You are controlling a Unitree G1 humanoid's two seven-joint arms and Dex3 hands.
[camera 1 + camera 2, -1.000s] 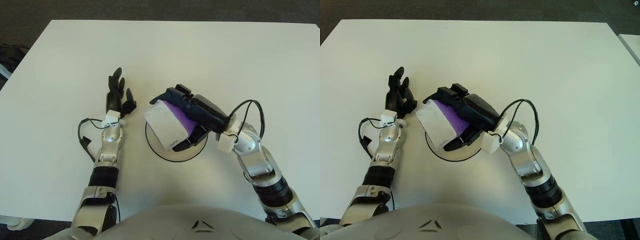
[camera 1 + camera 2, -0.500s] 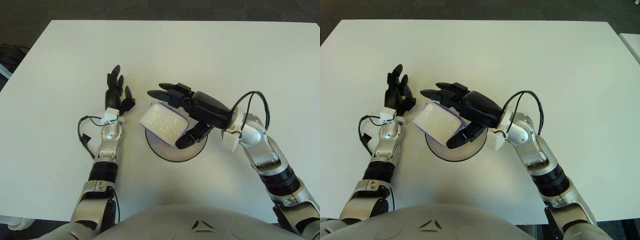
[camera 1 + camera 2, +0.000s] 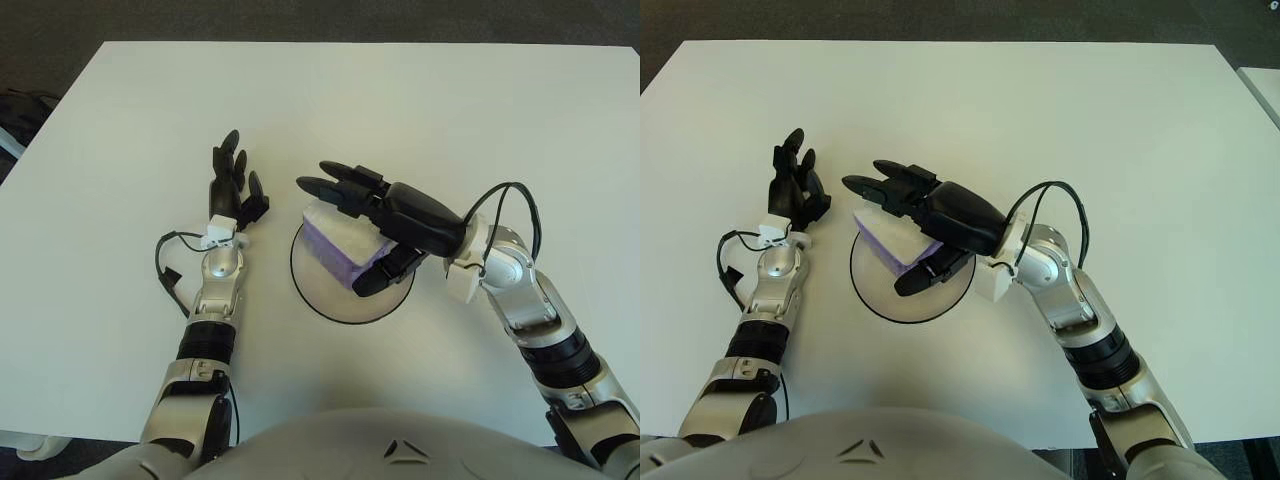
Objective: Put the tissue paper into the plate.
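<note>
On the left, the left hand point(image 3: 232, 187) shows over the white table point(image 3: 120, 150), just left of the plate, with its dark fingers point(image 3: 228, 160) stretched out and slightly spread, pointing away from the robot. They hold nothing. A thin black cable point(image 3: 168, 270) loops beside the wrist.

Next comes the plate point(image 3: 335, 305), round and white with a dark rim, near the table's middle. The tissue paper point(image 3: 340, 240), a pack with a white top and purple sides, sits in the plate toward its far-left part, one corner reaching to about the rim.

The right hand point(image 3: 385, 215) is over the plate and the pack, coming in from the right. Its fingers point(image 3: 325, 185) are spread wide: the upper ones extend past the pack's far edge, and the thumb point(image 3: 380, 275) points down-left at the pack's near-right side. They are close around the pack but not closed on it; whether the thumb touches it cannot be told.
</note>
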